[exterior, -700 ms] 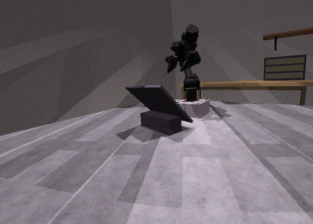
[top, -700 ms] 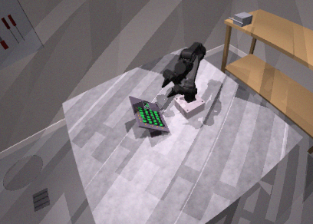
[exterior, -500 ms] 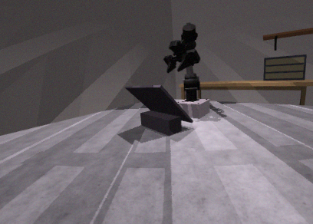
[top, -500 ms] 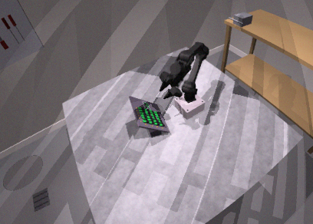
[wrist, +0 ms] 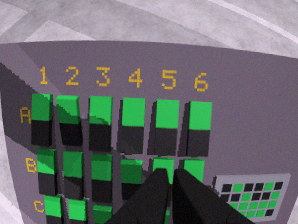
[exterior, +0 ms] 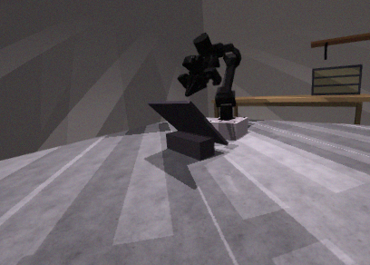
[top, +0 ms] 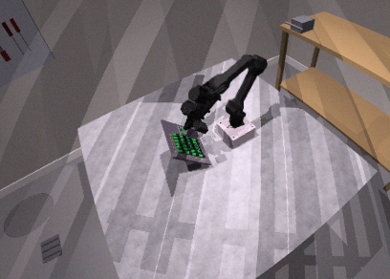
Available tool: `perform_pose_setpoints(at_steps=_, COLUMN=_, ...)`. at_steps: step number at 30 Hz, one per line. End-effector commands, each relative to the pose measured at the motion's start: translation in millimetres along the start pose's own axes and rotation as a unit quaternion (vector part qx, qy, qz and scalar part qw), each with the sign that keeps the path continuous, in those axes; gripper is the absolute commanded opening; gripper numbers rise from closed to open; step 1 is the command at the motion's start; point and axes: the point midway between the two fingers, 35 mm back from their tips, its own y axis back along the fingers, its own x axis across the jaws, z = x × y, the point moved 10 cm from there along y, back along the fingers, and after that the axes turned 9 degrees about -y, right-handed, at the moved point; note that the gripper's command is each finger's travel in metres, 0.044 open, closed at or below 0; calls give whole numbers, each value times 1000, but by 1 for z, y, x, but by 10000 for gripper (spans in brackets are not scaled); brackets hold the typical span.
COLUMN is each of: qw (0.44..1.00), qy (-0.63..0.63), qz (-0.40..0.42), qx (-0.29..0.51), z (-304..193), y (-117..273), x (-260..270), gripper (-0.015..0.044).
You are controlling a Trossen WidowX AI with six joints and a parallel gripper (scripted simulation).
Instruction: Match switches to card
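The tilted switch panel (top: pixel 167 126) (exterior: pixel 181 116) (wrist: pixel 250 100) stands in front of the arm. In the wrist view its rows A and B of green and dark switches show, such as switch A6 (wrist: pixel 200 120); row C is partly cut off and row D is out of view. Which halves are raised is hard to tell. The small card (wrist: pixel 250 179) lies right of the grid; its far row reads dark, green, dark, dark, green, dark. My gripper (exterior: pixel 187 95) (wrist: pixel 169 179) is shut and empty, above the panel, its tips overlapping B5 in the wrist view. Contact is not visible.
A dark block (exterior: pixel 188 143) supports the panel from beneath. The arm's pale base box (top: pixel 239 134) (exterior: pixel 236 129) stands behind the panel. A wooden shelf (top: pixel 344 39) with a grey box (top: pixel 302 24) is at the back right, away from the arm.
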Motion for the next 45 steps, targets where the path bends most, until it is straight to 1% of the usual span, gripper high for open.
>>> perform_pose_setpoints(at_steps=1, qw=1000, qy=4, qz=-1, qx=2, z=-7, y=-27, x=-3, gripper=0)
perform_pose_setpoints(at_steps=8, qw=1000, qy=4, qz=-1, qx=1, z=-8, y=-30, x=-3, gripper=0)
perform_pose_setpoints(at_steps=11, qw=1000, qy=4, qz=-1, qx=1, z=-8, y=-38, x=-3, gripper=0)
perform_pose_setpoints(at_steps=25, qw=1000, qy=4, qz=-1, qx=1, z=-8, y=-53, x=-3, gripper=0)
perform_pose_setpoints(at_steps=45, qw=1000, qy=4, qz=-1, qx=1, z=-8, y=-53, x=-3, gripper=0)
